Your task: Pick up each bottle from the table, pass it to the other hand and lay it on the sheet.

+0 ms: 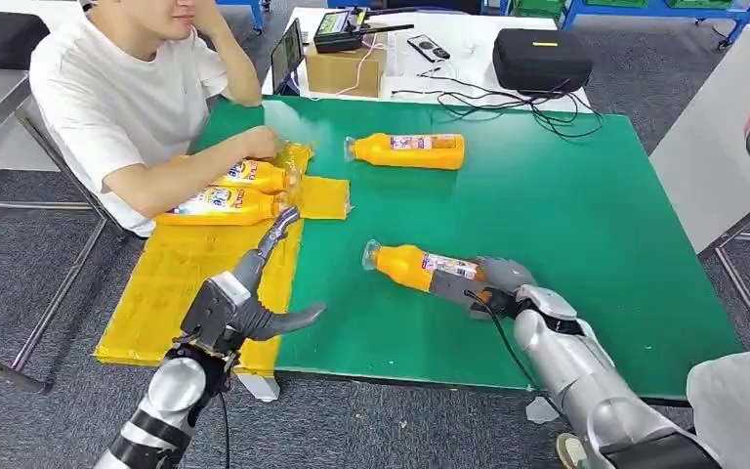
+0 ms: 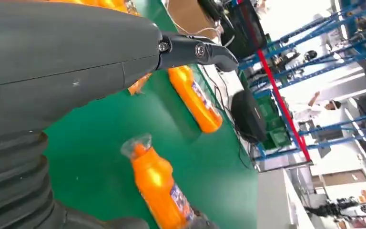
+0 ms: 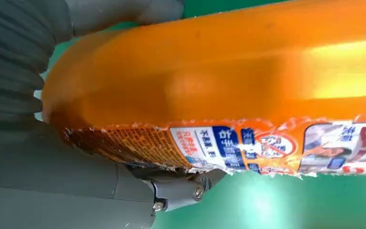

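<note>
- Lower right of the head view: right robot hand [image 1: 496, 283] wrapped round the base end of a bottle [image 1: 415, 266], which lies on its side on the green counter [image 1: 566, 234]; up close in the right wrist view, thumb and fingers clamped on the orange body [image 3: 228, 71].
- Lower left: left robot hand [image 1: 254, 293] holding nothing, fingers spread, one pointing up over the yellow sheet [image 1: 171, 283], thumb out over the counter edge.
- Held bottle: orange, clear wrapped cap pointing to the left of frame, blue-and-white label with a ragged torn edge; apparently not lifted yet, though contact with the counter cannot be told for sure.
- Second bottle [image 1: 408, 150] in upper centre, lying loose on the counter, well apart from both robot hands.
- Two bottles [image 1: 225, 191] already lying at the upper end of the sheet, touching each other, beside a seated person's forearm [image 1: 186, 171].
- Judged progress: about halfway. Two laid down, one in grasp and due for lifting, passing to the left robot hand and laying on the sheet, one untouched.
</note>
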You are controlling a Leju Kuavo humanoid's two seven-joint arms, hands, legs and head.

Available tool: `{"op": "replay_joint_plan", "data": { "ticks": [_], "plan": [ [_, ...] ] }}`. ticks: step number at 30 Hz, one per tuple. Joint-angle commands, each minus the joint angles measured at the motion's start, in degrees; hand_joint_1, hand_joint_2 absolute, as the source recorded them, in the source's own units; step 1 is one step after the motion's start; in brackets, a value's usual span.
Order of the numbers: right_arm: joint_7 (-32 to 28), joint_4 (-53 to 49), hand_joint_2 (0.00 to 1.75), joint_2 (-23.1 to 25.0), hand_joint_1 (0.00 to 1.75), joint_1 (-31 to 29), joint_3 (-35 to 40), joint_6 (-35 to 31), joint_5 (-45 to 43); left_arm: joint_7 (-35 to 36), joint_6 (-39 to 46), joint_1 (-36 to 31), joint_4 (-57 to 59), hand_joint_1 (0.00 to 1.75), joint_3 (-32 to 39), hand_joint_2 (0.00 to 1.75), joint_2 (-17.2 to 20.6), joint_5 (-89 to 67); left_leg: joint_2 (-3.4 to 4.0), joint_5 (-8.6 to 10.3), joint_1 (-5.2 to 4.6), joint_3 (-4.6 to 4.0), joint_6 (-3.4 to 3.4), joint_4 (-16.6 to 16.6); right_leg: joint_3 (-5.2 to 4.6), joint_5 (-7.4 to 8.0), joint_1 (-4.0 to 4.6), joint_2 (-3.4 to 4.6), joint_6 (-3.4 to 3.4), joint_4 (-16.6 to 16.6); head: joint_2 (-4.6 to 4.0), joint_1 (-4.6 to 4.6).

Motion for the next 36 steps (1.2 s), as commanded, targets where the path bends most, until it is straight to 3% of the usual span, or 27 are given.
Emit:
{"op": "replay_joint_plan", "data": {
  "ticks": [1,4,7,9,13,17,21,25,30,36],
  "plan": [
    [-4.3,6.0,1.75,-1.4,1.75,6.2,2.1,1.9,-4.7,-1.0,0.0,-0.9,5.0,0.00,-2.6,1.75,0.5,2.0,-0.43,0.13,0.13,0.04,-0.06,-0.3,0.28,0.03,0.14,-0.47,-0.13,-0.4,0.00,0.04],
    [-4.2,6.0,1.75,-1.3,1.75,6.0,2.0,2.0,-4.8,-1.0,0.0,-0.9,4.8,0.00,-2.6,1.75,0.5,2.0,-0.22,0.00,0.12,0.11,-0.07,-0.2,0.30,0.00,0.12,-0.25,-0.10,-0.3,0.00,0.02],
    [-12.6,2.5,1.75,-0.3,1.75,8.2,-1.1,-0.1,-12.0,-1.3,0.1,1.7,2.5,0.00,-1.5,1.75,0.2,4.1,-0.16,-0.07,0.12,0.16,-0.04,-0.1,0.34,-0.01,0.12,-0.26,-0.09,-0.3,0.00,0.04],
    [-16.3,-3.1,1.75,2.3,1.75,11.7,-4.1,-5.0,-18.0,-1.6,0.2,5.8,-0.9,0.00,1.4,1.75,-2.0,9.4,-0.15,-0.05,0.15,0.18,-0.05,-0.2,0.35,0.02,0.15,-0.26,-0.12,-0.4,0.00,0.02],
    [-17.8,-19.5,1.75,7.2,1.75,20.4,-9.8,-13.3,-28.7,-1.2,1.7,13.0,-4.5,0.00,4.9,1.75,-7.0,20.7,0.43,-0.26,0.18,0.14,-0.11,-0.3,0.77,0.08,0.19,0.32,-0.21,-0.4,0.00,0.02],
    [-19.6,-32.0,1.75,8.6,1.75,28.1,-12.5,-21.1,-33.8,-2.1,10.8,16.1,-1.3,0.00,4.2,1.75,-7.8,21.4,0.27,-0.30,0.13,0.07,-0.14,-0.1,0.70,-0.05,0.12,0.24,-0.12,-0.2,0.00,0.02],
    [-21.0,-36.1,1.75,8.8,1.75,30.3,-13.6,-20.9,-37.0,-3.9,12.6,16.5,-0.5,0.00,2.9,1.75,-6.8,20.0,0.02,-0.31,0.13,-0.40,-0.14,0.0,0.32,-0.14,0.14,0.11,-0.15,-0.1,0.00,0.02],
    [-23.8,-39.9,1.75,9.4,1.75,30.4,-14.2,-20.6,-40.8,-4.9,4.0,17.4,-0.1,0.00,-4.7,1.75,-3.1,18.1,0.05,-0.35,0.13,-0.80,-0.11,0.0,-0.03,-0.21,0.14,0.08,-0.17,0.0,0.00,0.02],
    [-23.9,-38.4,1.75,7.5,1.75,30.6,-4.4,-11.1,-36.9,-5.7,3.5,15.7,3.3,0.00,-11.3,1.75,-2.3,11.2,0.06,-0.27,0.03,-0.85,-0.07,-0.1,-0.08,-0.14,0.02,0.10,-0.16,-0.1,0.00,0.00],
    [-24.8,-36.9,1.75,8.5,1.75,30.5,1.2,-9.7,-34.0,-4.4,2.6,14.8,2.4,0.00,-10.9,1.75,-2.8,11.8,0.08,-0.28,0.09,-0.92,-0.13,-0.1,-0.21,-0.12,0.09,0.11,-0.21,-0.1,0.00,0.02]
  ]
}}
